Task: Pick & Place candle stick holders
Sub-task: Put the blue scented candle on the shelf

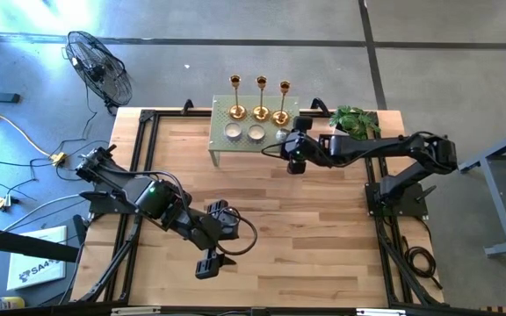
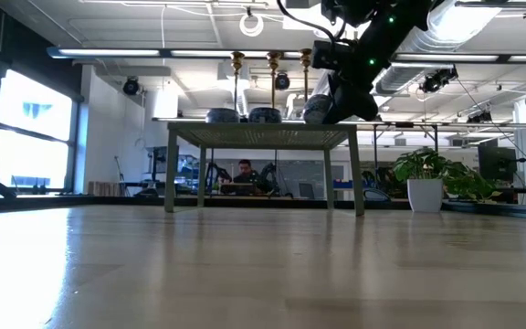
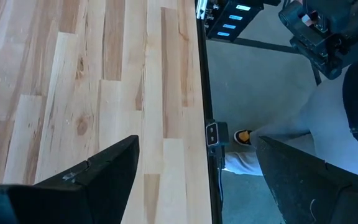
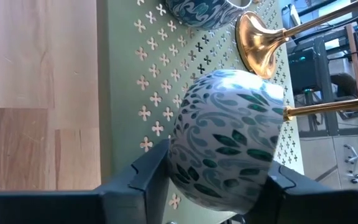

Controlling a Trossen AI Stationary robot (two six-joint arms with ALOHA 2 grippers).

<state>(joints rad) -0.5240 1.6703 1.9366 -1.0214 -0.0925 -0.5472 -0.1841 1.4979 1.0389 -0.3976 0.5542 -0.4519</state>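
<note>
**Right gripper at the patterned bowl**

My right gripper (image 4: 213, 180) is open around a patterned bowl (image 4: 229, 137) on the green stand (image 1: 220, 132), just beside the three candle stick holders (image 1: 260, 110) upright along its back. I should move slowly, clear of those stems. Left gripper (image 1: 211, 262) waits released.

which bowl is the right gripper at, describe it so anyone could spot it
On the small green perforated stand at the table's far edge, three gold candle stick holders stand behind a row of patterned bowls. It is the end bowl nearest the potted plant, the only one between the right gripper fingers.
</note>
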